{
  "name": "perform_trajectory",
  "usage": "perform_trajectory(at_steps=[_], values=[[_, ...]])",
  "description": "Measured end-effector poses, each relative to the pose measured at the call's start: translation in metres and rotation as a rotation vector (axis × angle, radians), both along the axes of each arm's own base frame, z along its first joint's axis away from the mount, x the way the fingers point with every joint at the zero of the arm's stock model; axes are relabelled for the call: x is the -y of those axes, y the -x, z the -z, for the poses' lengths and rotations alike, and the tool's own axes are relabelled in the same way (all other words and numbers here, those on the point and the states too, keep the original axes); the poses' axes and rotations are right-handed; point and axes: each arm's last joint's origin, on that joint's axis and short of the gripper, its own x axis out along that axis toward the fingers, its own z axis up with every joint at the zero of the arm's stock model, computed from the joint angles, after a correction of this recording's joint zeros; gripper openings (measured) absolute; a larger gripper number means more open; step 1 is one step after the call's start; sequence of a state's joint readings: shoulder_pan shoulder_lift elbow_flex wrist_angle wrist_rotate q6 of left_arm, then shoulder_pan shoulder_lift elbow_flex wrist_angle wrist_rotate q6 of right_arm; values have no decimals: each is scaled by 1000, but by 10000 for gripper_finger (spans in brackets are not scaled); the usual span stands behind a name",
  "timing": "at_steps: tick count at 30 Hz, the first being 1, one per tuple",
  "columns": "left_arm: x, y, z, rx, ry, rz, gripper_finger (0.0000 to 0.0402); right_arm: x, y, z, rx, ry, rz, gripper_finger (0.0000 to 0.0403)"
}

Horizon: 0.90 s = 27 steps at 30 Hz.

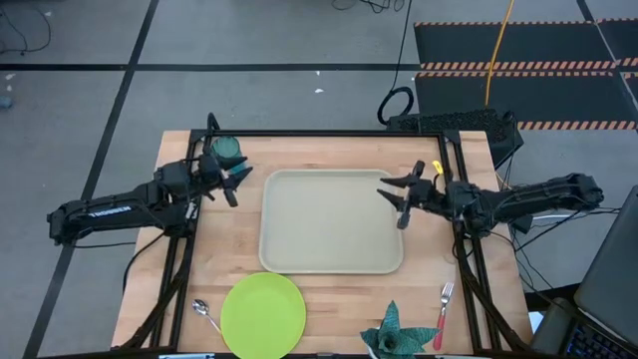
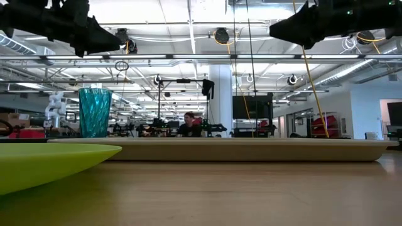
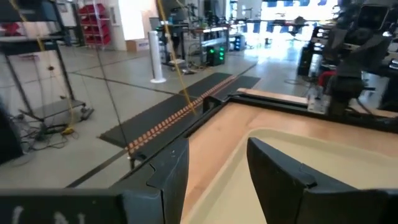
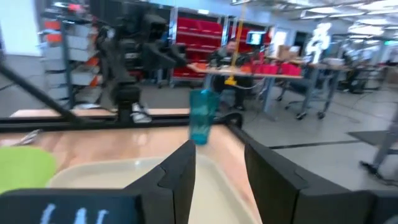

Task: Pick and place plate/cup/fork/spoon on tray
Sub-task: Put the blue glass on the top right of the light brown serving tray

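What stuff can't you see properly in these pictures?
- Spoon: tiny in the high view; the low view doesn't show it at all.
- Fork: the high view only, too small to show its tines clearly.
- Plate: cut off by the low view's left edge.
- Cup: in the high view, partly hidden by the left gripper.

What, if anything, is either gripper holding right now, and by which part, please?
Nothing is held: the left gripper and right gripper are both open and empty.

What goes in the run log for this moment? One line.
left gripper: open, empty, by cup | right gripper: open, empty, over tray | plate, fork, spoon: off tray
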<state>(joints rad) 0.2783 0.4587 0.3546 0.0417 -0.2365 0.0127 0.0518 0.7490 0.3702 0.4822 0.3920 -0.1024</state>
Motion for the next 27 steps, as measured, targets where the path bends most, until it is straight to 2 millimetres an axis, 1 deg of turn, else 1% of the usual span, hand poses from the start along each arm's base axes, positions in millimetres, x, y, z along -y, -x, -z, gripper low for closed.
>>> perform_trajectory(at_steps=[4, 10, 12, 14, 18, 21, 23, 27], values=[[-3, -1, -1, 11, -15, -106, 166, 8, 0, 1, -15, 11, 23, 130], [-5, -5, 1, -37, -50, -129, 166, 18, 0, 3, -29, 3, 33, 130], [-5, -6, -1, -31, -84, -128, 166, 21, 0, 3, -30, 9, 33, 130], [-5, -5, -9, -21, -134, -128, 166, 23, 0, 1, -24, 31, 47, 130], [-5, -3, -31, -17, -206, -146, 166, 27, 1, -5, 32, 75, 73, 130], [-6, -4, -35, -20, -172, -159, 166, 29, 3, -12, 69, 77, 87, 130], [-7, -7, -31, -72, -137, -152, 166, 30, 3, -20, 91, 85, 95, 130], [-8, -9, -34, -177, -36, -153, 166, 31, 2, -32, 107, 93, 100, 130]])
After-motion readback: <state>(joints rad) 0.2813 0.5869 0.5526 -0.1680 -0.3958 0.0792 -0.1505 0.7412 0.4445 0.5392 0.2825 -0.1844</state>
